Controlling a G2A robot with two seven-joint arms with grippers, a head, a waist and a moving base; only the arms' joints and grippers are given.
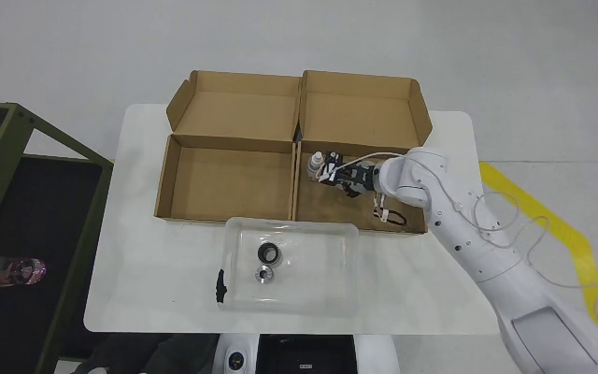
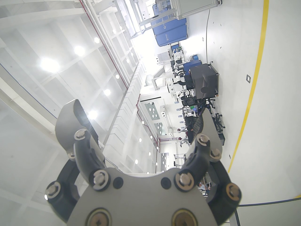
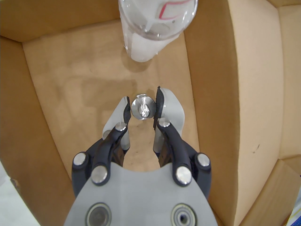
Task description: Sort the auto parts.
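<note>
R gripper (image 3: 142,105) clamps 1 metal part (image 3: 143,110); tray (image 1: 325,273): 2 parts (image 1: 271,251).

The left gripper (image 2: 141,115) points into a bright hall, its fingers (image 2: 67,123) spread wide apart. Beyond are ceiling lights (image 2: 49,64), blue cabinets (image 2: 170,31) and a yellow floor line (image 2: 255,71).

White table (image 1: 140,280) with rounded corners. Two open cardboard boxes stand side by side, touching, toward its far edge: left box (image 1: 229,182) and right box (image 1: 360,117). A clear plastic tray (image 1: 341,271) lies near the front edge, with a small black part (image 1: 220,286) at its left rim.
</note>
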